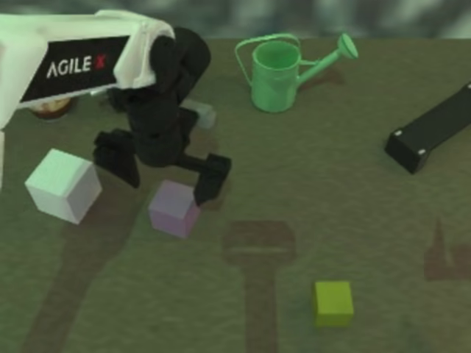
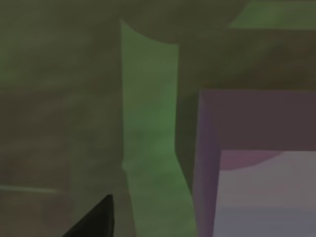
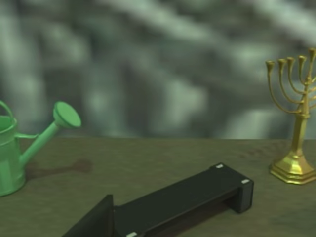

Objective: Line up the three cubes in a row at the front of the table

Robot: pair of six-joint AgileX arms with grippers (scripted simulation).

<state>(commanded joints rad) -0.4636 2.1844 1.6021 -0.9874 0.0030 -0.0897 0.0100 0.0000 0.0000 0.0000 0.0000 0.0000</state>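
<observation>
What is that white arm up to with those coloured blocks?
The left arm's gripper hangs open beside the lilac-pink cube, one fingertip at its upper right corner, nothing gripped. The large pale mint-white cube sits at the table's left, the small yellow-green cube near the front right, so no row is formed yet. A green watering can and a black bar lie behind. The right gripper is not in the top view.

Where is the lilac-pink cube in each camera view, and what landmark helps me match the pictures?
Top view: the lilac-pink cube sits left of centre, just under the open left gripper.
Left wrist view: it fills the picture's lower right, close up.
Right wrist view: not in it.
Shared landmark: the green watering can, seen in top and right wrist views.
</observation>
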